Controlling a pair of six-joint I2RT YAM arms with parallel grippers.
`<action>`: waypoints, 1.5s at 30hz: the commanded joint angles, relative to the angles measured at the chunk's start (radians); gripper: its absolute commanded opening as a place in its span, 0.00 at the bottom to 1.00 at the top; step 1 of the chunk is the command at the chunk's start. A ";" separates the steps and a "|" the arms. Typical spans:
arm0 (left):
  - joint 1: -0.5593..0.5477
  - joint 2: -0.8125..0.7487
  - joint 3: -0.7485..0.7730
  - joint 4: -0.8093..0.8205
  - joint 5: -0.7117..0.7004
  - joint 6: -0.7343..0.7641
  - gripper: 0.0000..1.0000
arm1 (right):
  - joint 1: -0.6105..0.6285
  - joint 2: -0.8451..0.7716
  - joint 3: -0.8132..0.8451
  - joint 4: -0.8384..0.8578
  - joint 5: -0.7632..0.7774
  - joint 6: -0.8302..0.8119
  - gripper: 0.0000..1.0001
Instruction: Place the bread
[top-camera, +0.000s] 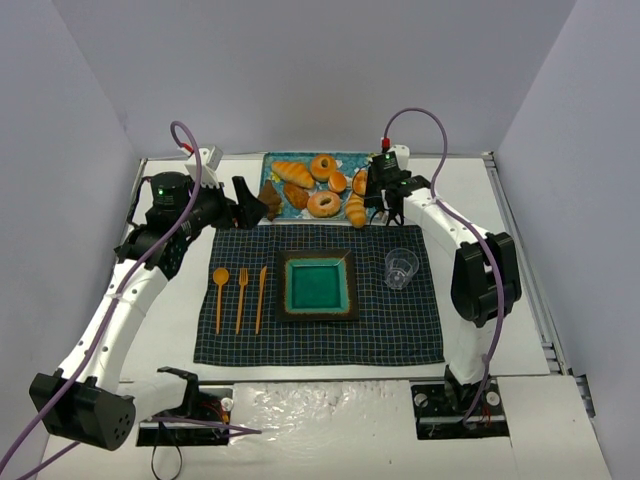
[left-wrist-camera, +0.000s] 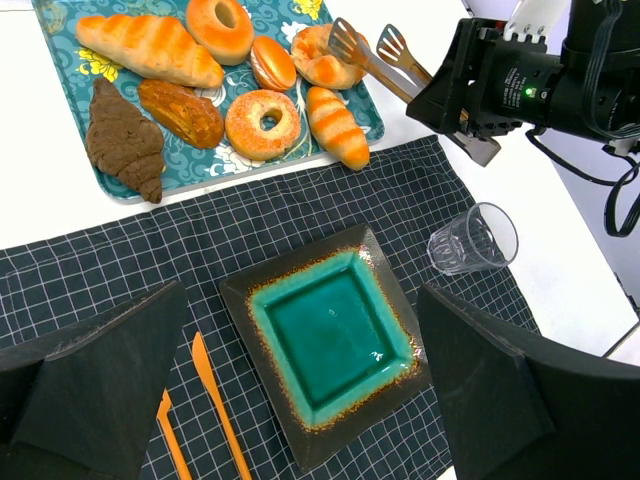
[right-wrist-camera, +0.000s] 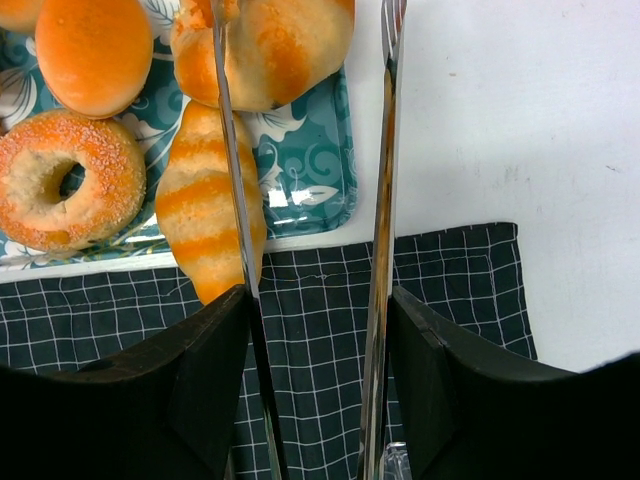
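The bread is a round golden-orange bun with cream streaks at the right end of the teal patterned tray. It also shows in the left wrist view and the right wrist view. My right gripper is shut on metal tongs, and it shows in the top view. The tongs are open: one blade lies over the bun and the other is just off its right side. My left gripper is open and empty, hovering above the placemat near the tray's left end.
The tray also holds ring pastries, ridged rolls, a small oval bun and a dark croissant. A square teal plate sits mid-placemat. Orange cutlery lies on its left and a clear glass stands on its right.
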 joint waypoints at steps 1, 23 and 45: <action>-0.006 -0.011 0.025 0.060 0.011 0.013 0.97 | -0.014 0.002 0.050 0.030 -0.008 0.012 0.52; -0.007 -0.011 0.025 0.059 0.008 0.015 0.97 | -0.032 -0.059 0.044 0.038 -0.053 0.013 0.11; -0.006 -0.005 0.026 0.052 -0.004 0.021 0.97 | -0.007 -0.379 -0.077 0.016 -0.148 -0.012 0.06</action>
